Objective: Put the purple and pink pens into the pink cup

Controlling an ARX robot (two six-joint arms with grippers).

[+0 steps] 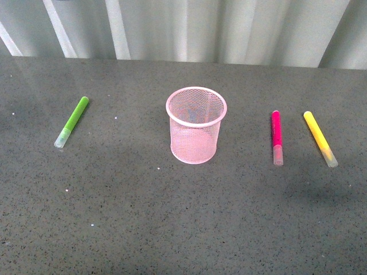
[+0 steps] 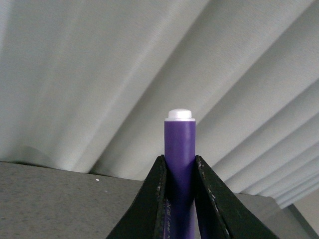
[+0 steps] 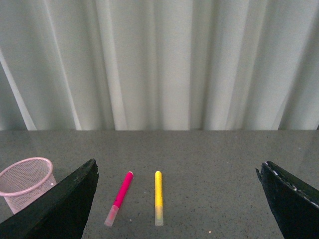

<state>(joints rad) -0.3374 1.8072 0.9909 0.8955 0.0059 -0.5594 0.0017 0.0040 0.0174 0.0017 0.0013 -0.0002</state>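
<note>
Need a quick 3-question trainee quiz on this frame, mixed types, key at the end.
1. True or false: the pink cup already has a pen in it.
2. What is the left gripper holding? A) nothing B) the purple pen C) a blue pen
3. Fill in: in the front view, the pink pen lies on the table between the cup and the ___ marker.

Key: 1 false, no pen shows in it; 2 B, jaws closed on the barrel; 3 yellow, the yellow marker.
</note>
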